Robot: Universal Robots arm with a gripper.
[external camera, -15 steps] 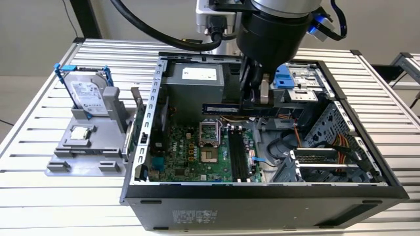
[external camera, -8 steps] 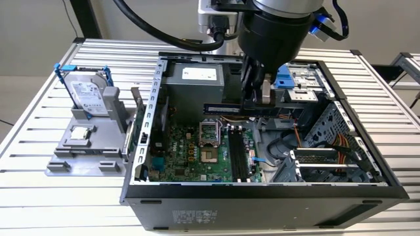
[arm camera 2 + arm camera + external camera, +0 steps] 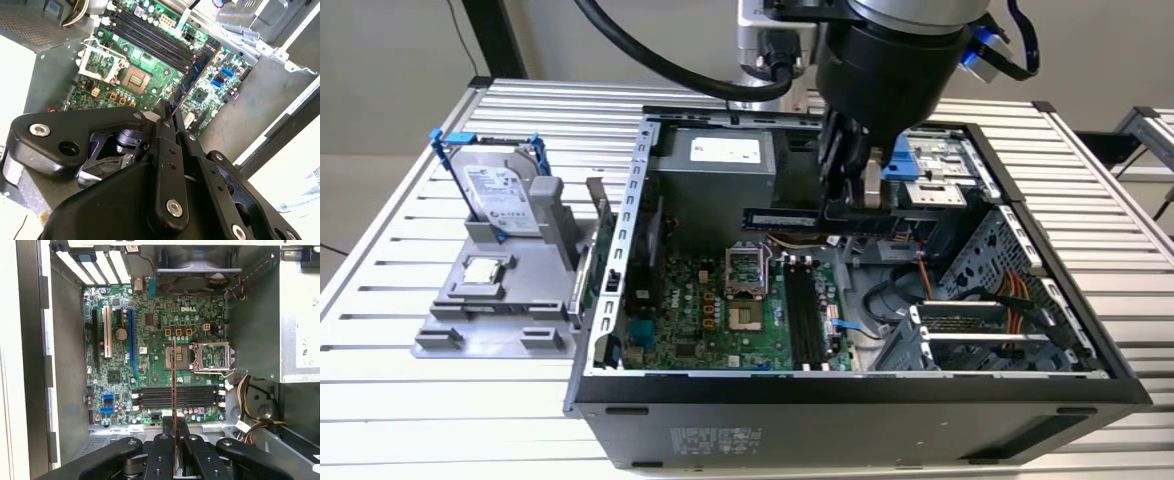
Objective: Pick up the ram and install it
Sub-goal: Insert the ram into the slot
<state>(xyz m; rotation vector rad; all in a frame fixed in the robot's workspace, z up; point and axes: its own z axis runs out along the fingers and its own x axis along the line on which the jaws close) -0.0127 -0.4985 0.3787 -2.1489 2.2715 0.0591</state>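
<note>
My gripper (image 3: 849, 213) is shut on the ram (image 3: 781, 217), a long thin blue-green stick with dark chips. It holds the stick level above the open computer case, over the motherboard (image 3: 720, 310). In both wrist views the ram shows edge-on (image 3: 173, 385) (image 3: 197, 70), running out from between the black fingers (image 3: 162, 450) (image 3: 165, 125). Below it on the board lie the long black memory slots (image 3: 177, 395) (image 3: 150, 37) (image 3: 803, 315), with a gap between stick and slots. The CPU socket (image 3: 214, 356) stands open beside them.
On the exterior view's left, a grey stand (image 3: 487, 320) carries a silver hard drive with blue rails (image 3: 500, 190) and a small chip (image 3: 480, 270). Inside the case (image 3: 854, 400) are the power supply (image 3: 720, 165), a drive cage (image 3: 987, 330) and loose cables (image 3: 250, 410).
</note>
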